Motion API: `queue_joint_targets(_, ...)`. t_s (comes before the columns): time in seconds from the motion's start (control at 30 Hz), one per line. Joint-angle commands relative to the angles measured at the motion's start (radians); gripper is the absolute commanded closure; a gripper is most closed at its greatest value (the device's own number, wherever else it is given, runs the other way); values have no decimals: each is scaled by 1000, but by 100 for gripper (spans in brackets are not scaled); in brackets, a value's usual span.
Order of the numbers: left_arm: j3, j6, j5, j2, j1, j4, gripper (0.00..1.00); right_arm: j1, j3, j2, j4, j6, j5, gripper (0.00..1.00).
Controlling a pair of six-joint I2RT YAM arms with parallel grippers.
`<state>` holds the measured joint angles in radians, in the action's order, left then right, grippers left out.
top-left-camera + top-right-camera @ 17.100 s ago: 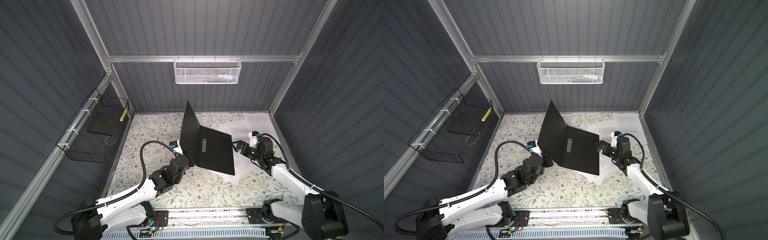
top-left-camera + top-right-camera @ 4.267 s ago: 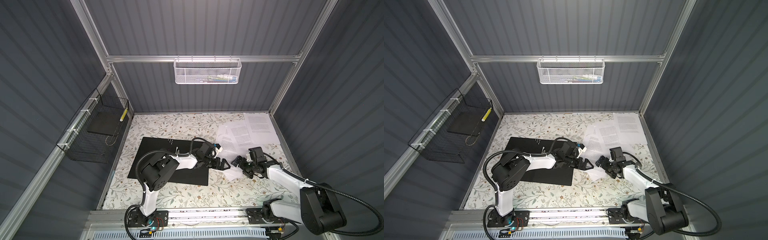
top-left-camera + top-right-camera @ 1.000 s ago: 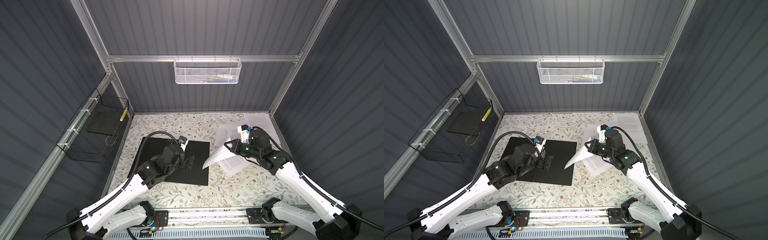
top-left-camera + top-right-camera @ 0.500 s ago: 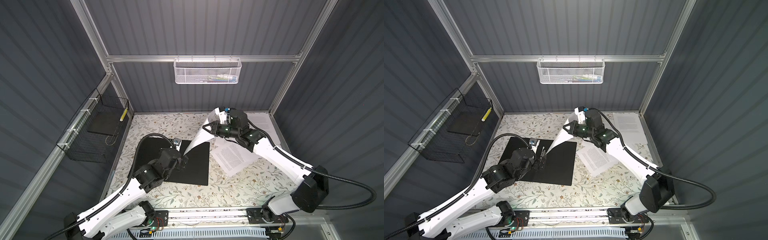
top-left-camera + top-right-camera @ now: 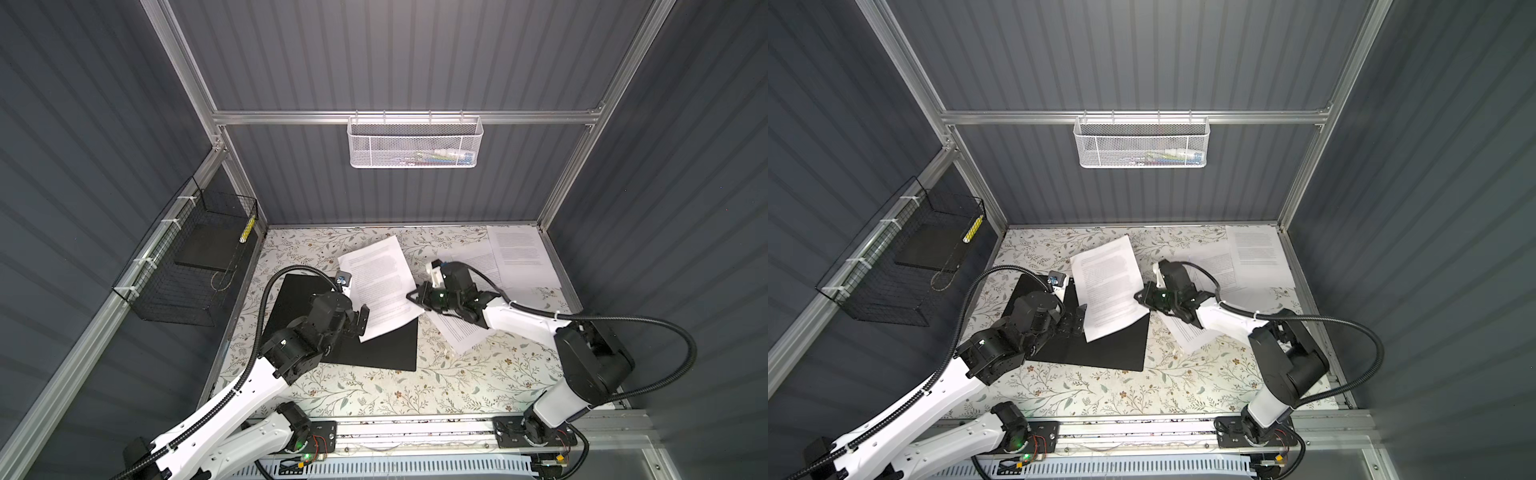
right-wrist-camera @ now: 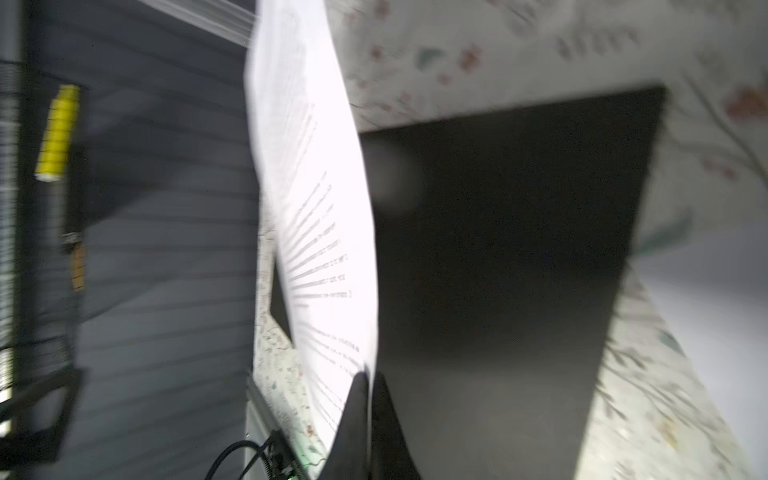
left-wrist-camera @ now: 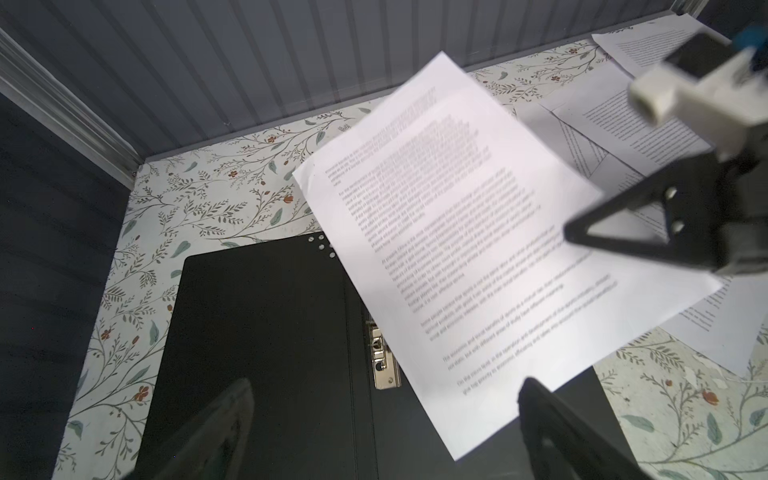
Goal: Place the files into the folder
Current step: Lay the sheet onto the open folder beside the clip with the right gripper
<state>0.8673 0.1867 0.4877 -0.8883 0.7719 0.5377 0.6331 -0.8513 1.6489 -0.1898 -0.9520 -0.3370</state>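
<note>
Hanging over the open folder (image 5: 374,349), the held sheet (image 5: 380,286) covers the folder's far right part and juts past its far edge; I cannot tell whether its near corner touches the black inside. Folder lies flat, inside up, left of centre on the table (image 5: 374,395); its metal clip (image 7: 380,353) at the spine shows just beside the sheet's edge.

Surroundings: other loose sheets (image 5: 519,253) lie overlapping on the right side of the table, one partly under the right arm; black wire basket (image 5: 183,282) on the left wall and white mesh basket (image 5: 415,141) on the back rail, both well apart from the work.

Arms: right gripper (image 5: 411,296) reaches in low from the right, pinched tight on the sheet's right edge; I see the paper bowing away from its fingers (image 6: 355,419). Left gripper (image 5: 358,320) hovers over the folder's middle, just beside the sheet's near-left edge, spread wide and empty.

Materials: sheet thin, white, blocks of small black print, blurred in both wrist views; folder matte black; table covering pale, floral.
</note>
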Motion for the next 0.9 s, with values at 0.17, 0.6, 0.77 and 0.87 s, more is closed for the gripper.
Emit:
queue_joint_targets(0.17, -11, 7, -60, -8, -8, -8, 0, 132, 119, -3, -55, -152, 287, 100)
queue_joint_targets(0.6, -12, 7, -103, -26, -8, -9, 0, 210, 173, -26, -31, -326, 407, 100)
queue_joint_targets(0.77, -11, 7, -113, -33, -8, -8, 0, 217, 170, -45, 11, -340, 424, 100)
queue_joint_targets(0.87, -9, 7, -119, -35, -8, -12, 0, 227, 153, -27, 1, -330, 403, 100)
